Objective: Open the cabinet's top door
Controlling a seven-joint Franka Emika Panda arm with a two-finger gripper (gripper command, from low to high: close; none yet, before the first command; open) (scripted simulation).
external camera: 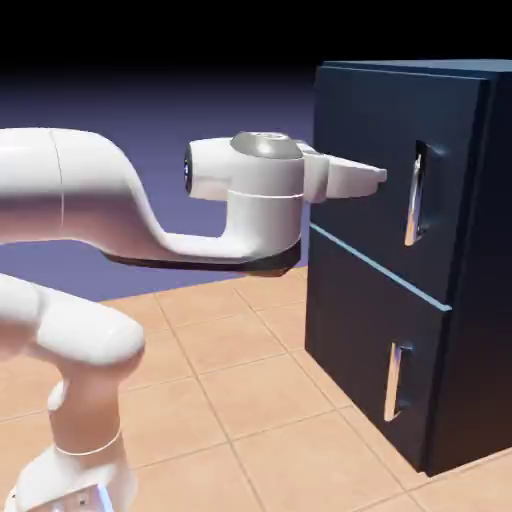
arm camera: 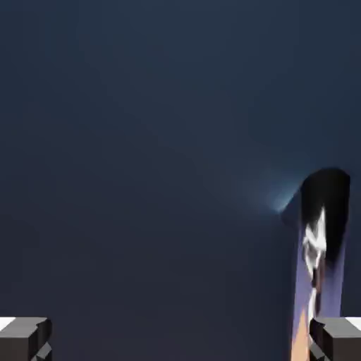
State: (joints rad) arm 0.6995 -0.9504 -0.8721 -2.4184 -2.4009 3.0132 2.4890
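Fingers (arm camera: 25, 338) of mine stand spread wide with nothing between them; in the hand view the two small grey tips sit at opposite bottom corners, and the flat dark panel fills the whole gap. My white gripper (external camera: 372, 178) reaches level toward the tall, boxy, dark navy-blue cabinet (external camera: 470, 300), which stands on the tan tiled floor (external camera: 250, 390) straight ahead of my fingers.

Directly in front of them is the upper dark navy flat door panel (external camera: 365, 170), shut flush with the cabinet's front. Its long silver bar handle (external camera: 415, 205) runs vertically, long axis up and down, set in a dark recess. From the outside camera, my fingertips are near that handle but not on it, stopping short at about the height of its upper end. In the hand view the handle's bright strip (arm camera: 314, 247) rises just above my right-hand fingertip, off to one side of the gap and not between the fingers.

Below them, the lower door (external camera: 370, 350) carries its own smaller upright silver handle (external camera: 397, 380), also vertical.
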